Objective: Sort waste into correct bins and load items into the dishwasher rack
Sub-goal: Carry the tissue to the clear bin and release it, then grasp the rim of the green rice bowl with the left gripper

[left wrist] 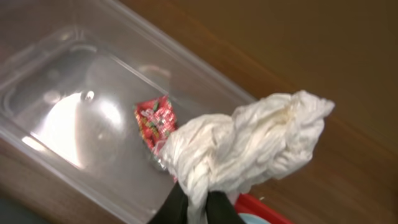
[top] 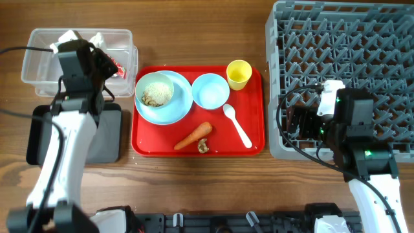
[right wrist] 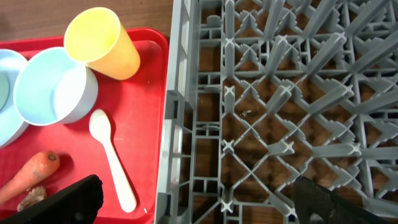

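Pinches a crumpled tissue (left wrist: 249, 149) in the left gripper (left wrist: 196, 210) above the clear tub (left wrist: 62, 43) at the surface's far left corner, with a red-and-white wrapper (left wrist: 155, 121) lying inside. Hangs the right gripper (right wrist: 199, 205), spread wide, over the left edge of the rack (right wrist: 280, 93), beside the red tray (right wrist: 149, 124).

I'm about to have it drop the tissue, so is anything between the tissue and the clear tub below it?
Nothing visible does. The left gripper holds the crumpled tissue above the clear tub, whose top is open with no lid. Only the red-and-white wrapper lies on its floor.
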You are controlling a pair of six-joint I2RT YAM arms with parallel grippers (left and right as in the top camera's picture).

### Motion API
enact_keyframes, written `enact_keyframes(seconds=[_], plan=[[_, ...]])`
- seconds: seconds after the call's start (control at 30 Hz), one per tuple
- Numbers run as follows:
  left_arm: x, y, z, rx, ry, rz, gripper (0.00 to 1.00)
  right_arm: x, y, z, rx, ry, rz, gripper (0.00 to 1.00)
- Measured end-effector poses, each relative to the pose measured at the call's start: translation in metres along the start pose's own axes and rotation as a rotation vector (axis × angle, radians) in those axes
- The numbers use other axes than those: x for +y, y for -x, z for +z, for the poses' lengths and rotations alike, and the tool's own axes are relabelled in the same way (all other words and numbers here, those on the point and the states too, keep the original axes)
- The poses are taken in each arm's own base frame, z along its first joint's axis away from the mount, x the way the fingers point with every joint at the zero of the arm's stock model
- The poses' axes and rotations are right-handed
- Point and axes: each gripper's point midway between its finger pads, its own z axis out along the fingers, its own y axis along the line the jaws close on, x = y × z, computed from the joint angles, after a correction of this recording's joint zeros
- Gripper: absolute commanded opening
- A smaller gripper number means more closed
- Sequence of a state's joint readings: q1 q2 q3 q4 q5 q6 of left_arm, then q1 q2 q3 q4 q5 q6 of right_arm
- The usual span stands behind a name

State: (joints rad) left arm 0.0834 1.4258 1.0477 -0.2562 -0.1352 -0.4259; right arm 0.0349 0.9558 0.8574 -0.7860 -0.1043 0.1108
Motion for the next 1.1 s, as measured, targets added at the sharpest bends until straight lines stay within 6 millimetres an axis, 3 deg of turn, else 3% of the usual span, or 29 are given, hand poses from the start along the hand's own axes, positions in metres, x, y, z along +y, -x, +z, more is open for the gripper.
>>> enact_keyframes(seconds=[0.03, 0.07, 0.2, 0.33, 0.43, 0.6, 0.73, 0.8, 0.9, 1.1], plan=[[0.005, -0.001, 0.013, -0.002, 0.012, -0.011, 0.48, 0.0, 0.0, 0.0, -0.001, 0.0, 0.0, 1.0], [0.008, -0.003, 0.025, 0.0, 0.02, -0.007, 0.53, 0.0, 0.0, 0.0, -0.001, 0.0, 0.0, 1.0], [0.012, -0.004, 0.046, -0.013, 0.023, -0.008, 0.58, 0.0, 0.0, 0.0, 0.0, 0.0, 0.0, 1.0], [0.007, -0.003, 0.035, 0.001, 0.004, 0.031, 0.58, 0.0, 0.0, 0.0, 0.0, 0.0, 0.0, 1.0], [-0.005, -0.019, 0.009, 0.081, -0.025, 0.071, 0.58, 0.0, 0.0, 0.0, 0.0, 0.0, 0.0, 1.0], [-0.058, -0.094, -0.021, 0.306, -0.144, 0.23, 0.59, 0.0, 0.0, 0.0, 0.0, 0.0, 0.0, 1.0], [-0.089, -0.151, -0.017, 0.419, -0.21, 0.411, 0.57, 0.0, 0.0, 0.0, 0.0, 0.0, 0.0, 1.0], [-0.094, -0.179, -0.008, 0.476, -0.214, 0.483, 0.57, 0.0, 0.0, 0.0, 0.0, 0.0, 0.0, 1.0], [-0.094, -0.2, 0.008, 0.504, -0.198, 0.533, 0.57, 0.0, 0.0, 0.0, 0.0, 0.0, 0.0, 1.0], [-0.082, -0.225, 0.029, 0.556, -0.155, 0.57, 0.23, 0.0, 0.0, 0.0, 0.0, 0.0, 0.0, 1.0]])
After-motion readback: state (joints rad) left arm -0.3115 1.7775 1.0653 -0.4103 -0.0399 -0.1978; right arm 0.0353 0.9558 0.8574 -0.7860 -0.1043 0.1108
